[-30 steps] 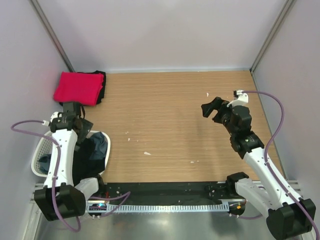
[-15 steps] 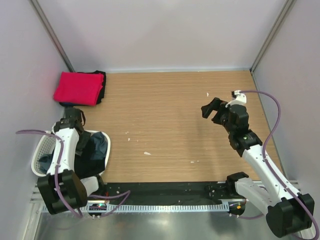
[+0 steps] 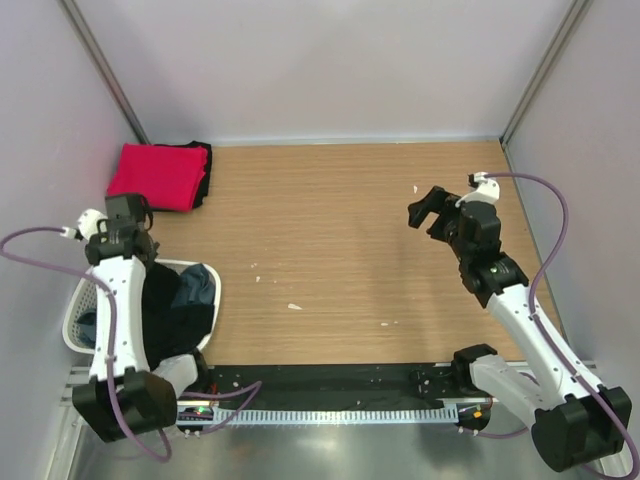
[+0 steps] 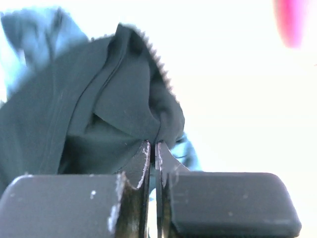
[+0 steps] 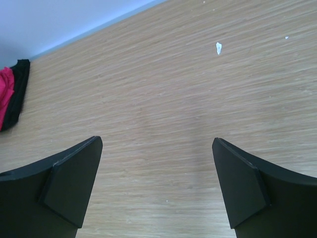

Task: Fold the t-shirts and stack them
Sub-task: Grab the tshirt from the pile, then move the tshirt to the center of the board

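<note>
My left gripper (image 4: 153, 147) is down over the white lattice basket (image 3: 88, 292) at the near left edge of the table (image 3: 350, 250). Its two fingers are pressed together on a fold of the dark tee (image 4: 124, 109). A stitched hem runs along the fold's upper edge, just above my fingertips. The slate-blue tee (image 3: 196, 284) lies bunched in the same basket, beside the dark cloth and toward the rim that faces the middle of the table. In my left wrist view it shows as blue patches behind the dark fold, and the rest of that view is washed out white. Farther out on the right, my right gripper (image 5: 156, 144) hangs above bare wood with its fingers spread wide and nothing between them. A few small white specks (image 5: 218, 47) lie on the boards beyond it. In the far left corner, close to my left gripper and well apart from the right one, the red tee (image 3: 155, 175) sits folded on top of a black cloth (image 3: 204, 172), whose edge shows along the red one's right side.
</note>
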Tool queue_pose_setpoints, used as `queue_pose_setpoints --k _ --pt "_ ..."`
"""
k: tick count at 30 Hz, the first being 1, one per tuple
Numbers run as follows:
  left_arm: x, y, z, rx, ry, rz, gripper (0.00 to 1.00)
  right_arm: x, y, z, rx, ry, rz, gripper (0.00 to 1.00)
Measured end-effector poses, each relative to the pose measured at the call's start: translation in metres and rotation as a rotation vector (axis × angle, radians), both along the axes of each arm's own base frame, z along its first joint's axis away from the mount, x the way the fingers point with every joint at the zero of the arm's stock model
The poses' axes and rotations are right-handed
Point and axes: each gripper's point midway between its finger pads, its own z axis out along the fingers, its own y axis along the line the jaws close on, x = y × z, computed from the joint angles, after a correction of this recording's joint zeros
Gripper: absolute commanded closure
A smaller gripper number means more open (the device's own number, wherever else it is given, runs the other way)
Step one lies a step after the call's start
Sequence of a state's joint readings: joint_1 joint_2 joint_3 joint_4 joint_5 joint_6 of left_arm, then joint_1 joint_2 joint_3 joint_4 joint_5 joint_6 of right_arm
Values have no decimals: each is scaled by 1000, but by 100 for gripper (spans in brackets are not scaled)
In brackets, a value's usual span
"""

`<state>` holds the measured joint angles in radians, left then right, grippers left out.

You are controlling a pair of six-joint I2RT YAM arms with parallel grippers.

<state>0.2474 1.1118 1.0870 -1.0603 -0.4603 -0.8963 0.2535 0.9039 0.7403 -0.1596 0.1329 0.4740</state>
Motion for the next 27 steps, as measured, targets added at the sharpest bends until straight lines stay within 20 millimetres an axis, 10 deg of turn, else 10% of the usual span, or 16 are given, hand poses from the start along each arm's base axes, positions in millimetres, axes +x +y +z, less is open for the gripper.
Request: queue_pose_setpoints --k 8,14,21,27 --pt "39 5 177 216 -453 -197 100 6 -8 25 28 -40 -70 0" --pt "83 -43 275 220 -687 -466 100 11 -26 40 25 -20 -190 0" --pt "134 -223 333 142 -863 -1017 100 -2 -52 35 -9 48 -333 0" --pt "134 -393 273 130 -744 -1402 100 -36 -83 49 -48 49 -459 0"
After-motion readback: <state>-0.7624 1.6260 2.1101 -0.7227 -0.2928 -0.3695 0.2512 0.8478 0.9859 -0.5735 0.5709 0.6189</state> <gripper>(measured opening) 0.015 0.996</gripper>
